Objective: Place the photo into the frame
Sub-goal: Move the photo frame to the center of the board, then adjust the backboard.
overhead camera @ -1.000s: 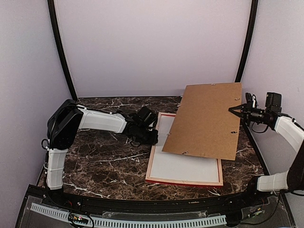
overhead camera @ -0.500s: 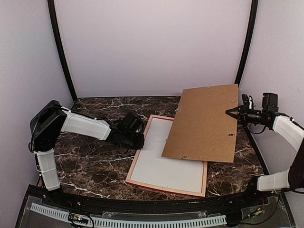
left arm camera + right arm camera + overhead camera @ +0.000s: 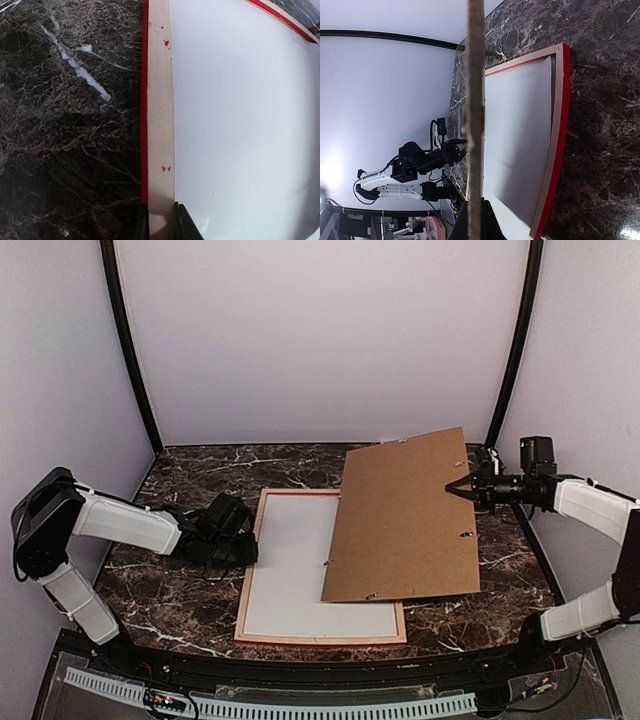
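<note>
Left end effector pinches frame rail | right end effector clamps board | board hides frame's right side | frame's long axis near-far

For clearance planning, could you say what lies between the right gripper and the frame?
The brown backing board, in the right gripper, overlapping the frame; top view.

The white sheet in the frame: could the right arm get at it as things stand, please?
Probably not: the right gripper is shut on the board, which hangs tilted over the right of the sheet.
</note>
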